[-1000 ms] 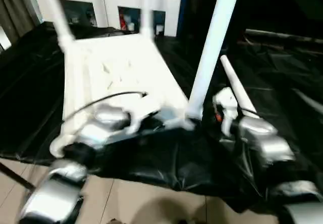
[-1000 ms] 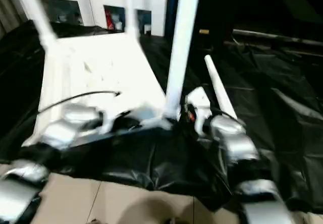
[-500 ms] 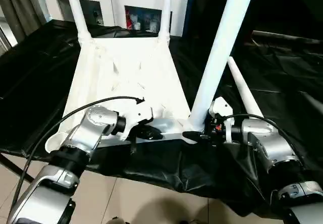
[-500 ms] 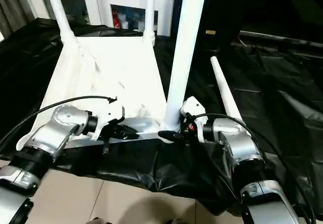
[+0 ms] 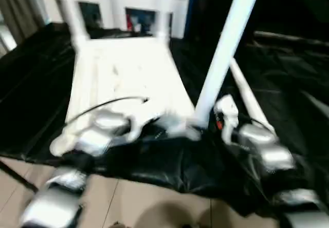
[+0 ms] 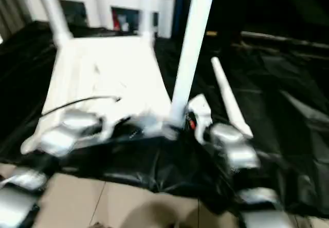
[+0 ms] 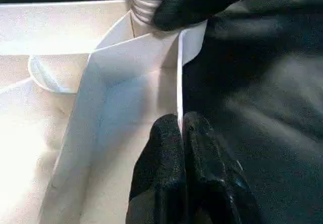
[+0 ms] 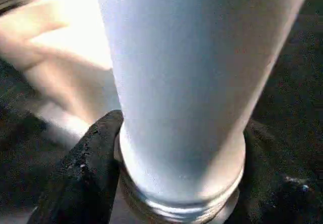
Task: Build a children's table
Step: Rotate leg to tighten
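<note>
White plastic fills the middle of my head view: the tabletop [image 5: 123, 79] lies upside down on the black-draped work table [image 5: 36, 84], with two legs [image 5: 69, 12] standing in its far corner sockets and a third leg [image 5: 221, 53] rising from the near corner by my right side. A fourth leg [image 5: 247, 92] lies loose on the black cloth just beside that corner. My left gripper [image 5: 154, 128] sits at the tabletop's near edge, and my right gripper [image 5: 203, 130] is at the foot of the near upright leg. From my left wrist, my two black fingers [image 7: 169, 148] are clenched on the thin rim of the tabletop, pinching it between them, and my other gripper's black finger shows at the leg's ribbed base in the corner. From my right wrist, the leg stands between my parted fingers [image 8: 91, 168], which wrap its base, one pad touching it just above the threaded collar.
</note>
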Robot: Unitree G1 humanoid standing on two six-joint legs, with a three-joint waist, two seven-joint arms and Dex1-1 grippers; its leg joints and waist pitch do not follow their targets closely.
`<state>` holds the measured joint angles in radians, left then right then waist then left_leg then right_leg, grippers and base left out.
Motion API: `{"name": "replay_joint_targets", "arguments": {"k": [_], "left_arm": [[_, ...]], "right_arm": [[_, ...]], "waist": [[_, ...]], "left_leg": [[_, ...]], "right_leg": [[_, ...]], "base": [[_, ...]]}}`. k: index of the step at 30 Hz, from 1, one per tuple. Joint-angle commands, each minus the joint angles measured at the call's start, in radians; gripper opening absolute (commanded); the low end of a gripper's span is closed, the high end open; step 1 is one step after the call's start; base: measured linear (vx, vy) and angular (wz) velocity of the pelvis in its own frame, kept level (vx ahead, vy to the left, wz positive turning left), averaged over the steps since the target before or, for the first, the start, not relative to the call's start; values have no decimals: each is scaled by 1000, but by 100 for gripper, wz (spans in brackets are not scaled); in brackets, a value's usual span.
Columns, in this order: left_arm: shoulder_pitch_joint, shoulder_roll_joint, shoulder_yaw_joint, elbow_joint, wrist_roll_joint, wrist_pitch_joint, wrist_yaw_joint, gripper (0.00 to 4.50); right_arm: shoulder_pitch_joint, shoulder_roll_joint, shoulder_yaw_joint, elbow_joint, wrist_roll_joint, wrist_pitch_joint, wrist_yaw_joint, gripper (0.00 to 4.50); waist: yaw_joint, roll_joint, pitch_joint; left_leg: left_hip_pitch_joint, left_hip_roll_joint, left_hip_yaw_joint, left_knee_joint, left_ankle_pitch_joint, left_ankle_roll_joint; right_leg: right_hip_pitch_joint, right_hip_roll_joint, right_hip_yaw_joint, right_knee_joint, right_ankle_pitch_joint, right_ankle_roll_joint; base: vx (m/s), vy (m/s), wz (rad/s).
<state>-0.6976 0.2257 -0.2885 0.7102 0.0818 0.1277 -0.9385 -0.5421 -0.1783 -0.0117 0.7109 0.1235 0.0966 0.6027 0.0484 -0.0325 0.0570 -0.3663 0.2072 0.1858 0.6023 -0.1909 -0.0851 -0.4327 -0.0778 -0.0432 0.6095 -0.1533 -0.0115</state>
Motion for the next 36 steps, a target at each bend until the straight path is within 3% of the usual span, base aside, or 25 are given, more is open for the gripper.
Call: {"name": "replay_joint_targets", "arguments": {"k": [1, 3, 4, 6, 7, 9, 12, 16, 19, 22, 23, 29, 32, 36], "left_arm": [[-47, -63, 14, 19, 3, 13, 106, 0], [-66, -101, 14, 39, 11, 32, 158, 0], [-71, -115, 10, 45, 13, 36, 169, 0], [-80, -137, 5, 56, 18, 42, 189, 0], [-90, -156, 2, 72, 23, 40, 206, 0], [-104, -181, -3, 100, 32, 26, 224, 0], [-108, -186, 0, 109, 31, 17, 223, 0], [-96, -163, 4, 93, 23, 2, 188, 0], [-67, -104, 16, 46, -6, -19, 94, 0], [-43, -52, 16, 13, -25, -25, 2, 0], [-39, -43, 15, 6, -28, -28, -16, 0], [29, 56, -19, -112, -79, -33, -238, 0], [50, 91, -26, -144, -87, -30, -294, 0], [67, 122, -27, -163, -89, -27, -321, 0]], "right_arm": [[-8, 47, -28, 71, -1, 58, -178, 275], [-24, 84, -41, 83, 1, 69, -252, 275], [-28, 100, -31, 83, -4, 59, -253, 275], [-31, 124, -9, 80, -19, 37, -253, 275], [-33, 148, 2, 80, -27, 15, -250, 331], [-35, 182, 16, 80, -31, -9, -231, 344], [-34, 189, 21, 73, -26, -12, -213, 382], [-28, 156, 37, 48, -30, -24, -170, 386], [-11, 58, 57, -2, -25, -27, -9, 386], [-2, -22, 65, -32, -17, -33, 120, 386], [0, -34, 67, -37, -15, -32, 141, 386], [21, -154, 106, -110, 6, 1, 367, 386], [23, -183, 119, -124, 7, 9, 426, 386], [19, -195, 128, -123, 2, 12, 461, 386]], "waist": [[-2, 7, -66], [-1, 4, -67], [1, 16, -68], [0, 10, -70], [0, 10, -72], [1, 11, -72], [1, 9, -69], [1, 11, -70], [5, 7, -71], [4, 7, -73], [5, 2, -74], [6, 10, -73], [10, 14, -73], [16, 10, -72]], "left_leg": [[11, 5, -8, -76, -274, -18], [9, 4, -7, -74, -270, -5], [9, 5, -9, -75, -264, 0], [6, 5, -8, -76, -259, 5], [3, 5, -7, -75, -251, 10], [3, 6, -7, -75, -245, 16], [4, 6, -8, -77, -267, 26], [4, 7, -8, -78, -275, 29], [3, 9, -9, -78, -263, 39], [-2, 11, -8, -75, -229, 57], [-3, 10, -7, -74, -221, 60], [-1, 18, -6, -72, -191, 81], [7, 21, -1, -71, -185, 81], [4, 21, -1, -73, -183, 71]], "right_leg": [[53, -47, 24, -100, -482, -128], [52, -47, 25, -102, -472, -122], [52, -47, 25, -99, -449, -126], [54, -44, 23, -97, -400, -136], [57, -44, 24, -93, -367, -147], [58, -43, 24, -90, -329, -162], [59, -45, 23, -92, -356, -165], [59, -47, 23, -96, -379, -158], [63, -47, 23, -93, -362, -162], [66, -49, 25, -83, -291, -187], [69, -48, 24, -84, -281, -193], [69, -48, 27, -71, -197, -240], [63, -45, 28, -66, -154, -263], [67, -47, 27, -63, -164, -258]], "base": [[0, 0, 0], [0, 0, 0], [0, 0, 0], [0, 0, 0], [0, 0, 0], [0, 0, 0], [0, 0, 0], [0, 0, 0], [0, 0, 0], [0, 0, 0], [0, 0, 0], [0, 0, 0], [0, 0, 0], [0, 0, 0]]}}
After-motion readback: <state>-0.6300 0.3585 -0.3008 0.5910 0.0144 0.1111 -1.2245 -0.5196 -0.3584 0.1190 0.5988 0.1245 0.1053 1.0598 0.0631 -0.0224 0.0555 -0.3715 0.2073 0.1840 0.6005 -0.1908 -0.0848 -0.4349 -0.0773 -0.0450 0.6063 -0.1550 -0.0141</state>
